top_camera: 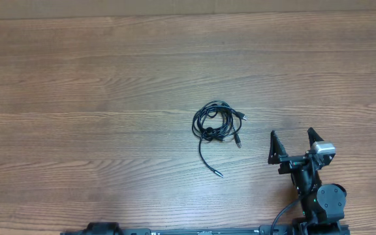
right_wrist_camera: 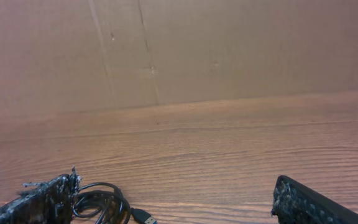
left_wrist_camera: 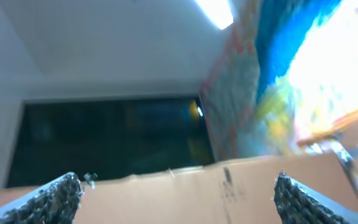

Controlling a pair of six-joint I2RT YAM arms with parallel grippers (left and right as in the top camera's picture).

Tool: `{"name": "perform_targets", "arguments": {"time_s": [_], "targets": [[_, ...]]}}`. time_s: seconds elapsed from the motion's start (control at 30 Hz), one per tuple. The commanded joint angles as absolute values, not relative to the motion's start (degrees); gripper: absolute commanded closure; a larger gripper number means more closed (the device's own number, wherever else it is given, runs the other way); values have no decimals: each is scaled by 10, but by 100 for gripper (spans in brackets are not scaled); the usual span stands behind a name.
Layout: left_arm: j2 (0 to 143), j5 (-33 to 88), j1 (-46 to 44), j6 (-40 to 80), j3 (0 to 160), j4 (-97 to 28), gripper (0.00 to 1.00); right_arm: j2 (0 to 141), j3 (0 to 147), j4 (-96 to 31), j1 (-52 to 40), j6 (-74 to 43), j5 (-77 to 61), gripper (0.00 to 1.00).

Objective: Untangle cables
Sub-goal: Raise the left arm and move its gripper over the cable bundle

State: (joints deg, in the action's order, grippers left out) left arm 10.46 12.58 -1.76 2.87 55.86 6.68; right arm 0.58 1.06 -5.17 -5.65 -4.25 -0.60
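The cables (top_camera: pixel 215 122) lie as one tangled coil of thin black cords in the middle of the wooden table (top_camera: pixel 96 78). One loose tail runs toward the front and ends in a small plug (top_camera: pixel 219 174). My right gripper (top_camera: pixel 292 136) stands open to the right of the coil, apart from it and holding nothing. In the right wrist view the cables (right_wrist_camera: pixel 101 199) show at lower left beside the left finger, with a USB plug (right_wrist_camera: pixel 143 216), and the right gripper (right_wrist_camera: pixel 176 185) is wide open. My left gripper (left_wrist_camera: pixel 178 182) is open and empty, tilted upward.
A cardboard wall (right_wrist_camera: pixel 185 50) rises behind the table's far edge. The left wrist view takes in a cardboard edge (left_wrist_camera: pixel 229 186), a dark window and a ceiling light. The left arm's base (top_camera: pixel 100 228) sits at the front edge.
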Motion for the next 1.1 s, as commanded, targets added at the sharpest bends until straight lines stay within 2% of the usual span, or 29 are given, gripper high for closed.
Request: {"name": "perform_targets", "arguments": {"time_s": [0.0,0.3,0.47,0.63,1.03,1.07], "targets": [[189,182,-15,61,619,17,0,2,4,-48,-55,-38,-1,0],[456,301,-15,62,899,-287,0,2,4,-48,-55,-38,-1,0],[606,350,-15,24,1051,-465,0,2,4,-48,-55,-38,-1,0],[734,361,-15,13,1136,-590,0,2,4,-48,-55,-38,-1,0],[892,405,-15,15,1136,-658,0,2,4,-48,-55,-38,-1,0],[903,405,-15,15,1136,-662,13,2,4,-48,-55,-38,-1,0]]}}
